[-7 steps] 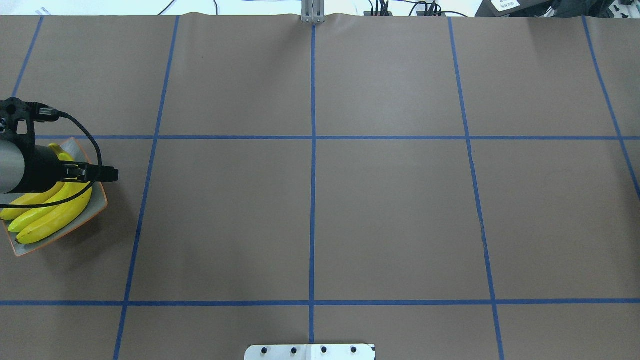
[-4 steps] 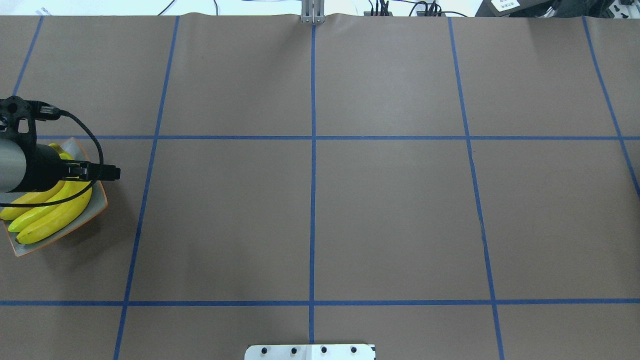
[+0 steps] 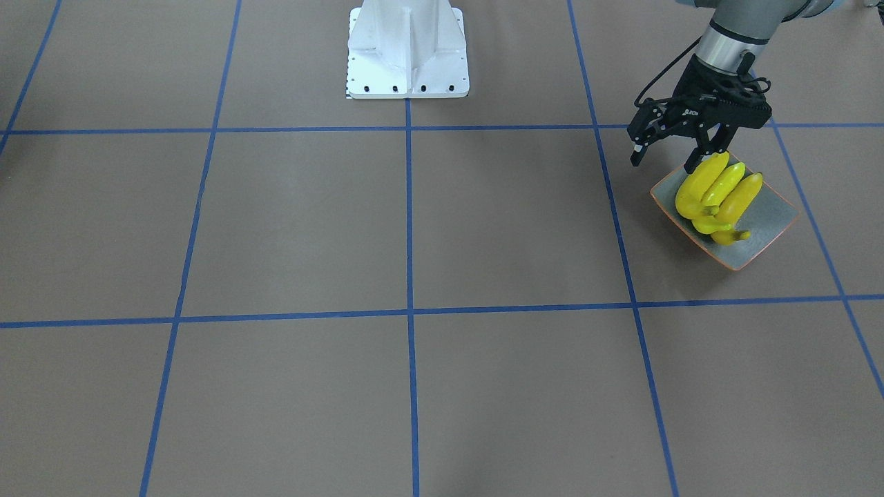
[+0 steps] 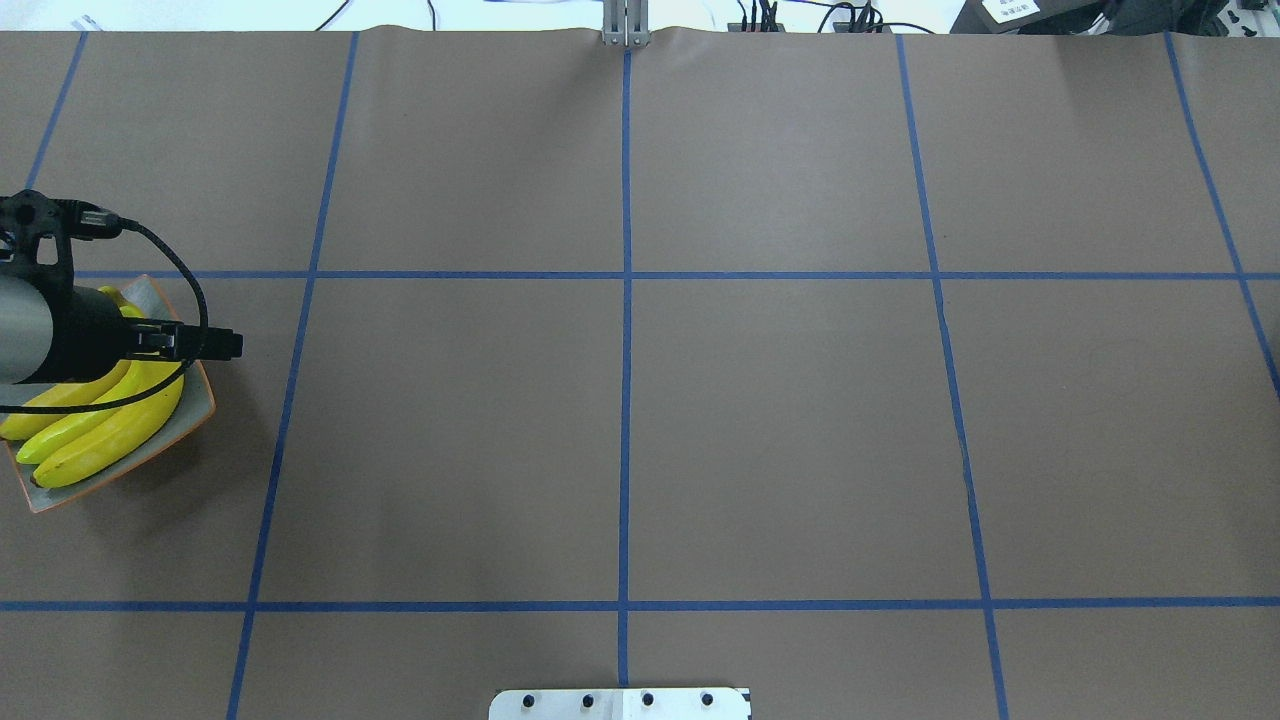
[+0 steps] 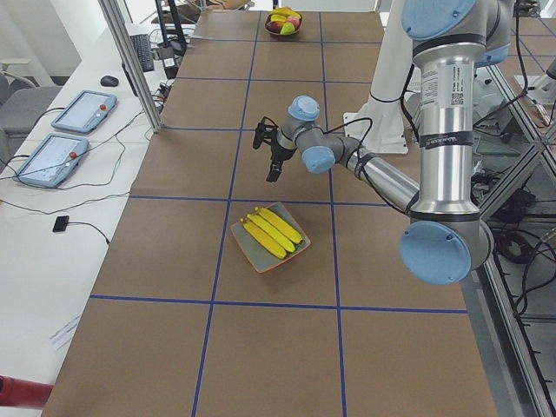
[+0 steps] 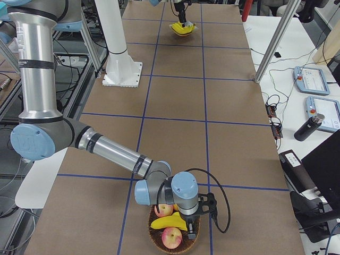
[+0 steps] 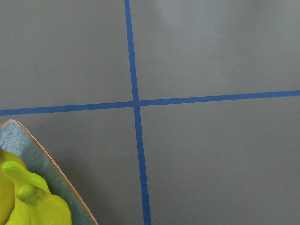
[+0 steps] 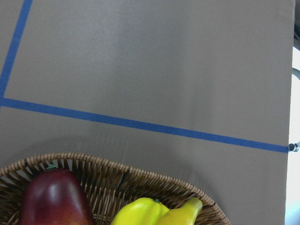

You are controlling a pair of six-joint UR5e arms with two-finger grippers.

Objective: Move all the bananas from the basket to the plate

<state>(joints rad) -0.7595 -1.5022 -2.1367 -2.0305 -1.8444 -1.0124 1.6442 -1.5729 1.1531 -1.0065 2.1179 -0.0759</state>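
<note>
Left gripper (image 3: 661,163), jaws wide and empty, hangs near the plate (image 3: 770,222) of bananas (image 3: 715,197). One banana (image 8: 161,213) remains in the basket (image 8: 117,169). The right gripper (image 6: 186,216) hangs over it; whether its jaws are wide or closed cannot be told.

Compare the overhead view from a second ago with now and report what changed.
The left gripper, jaws open and empty, has crept slightly toward the middle of the table, near the plate. Nothing was taken or let go. The bananas and the plate lie as before.
</note>
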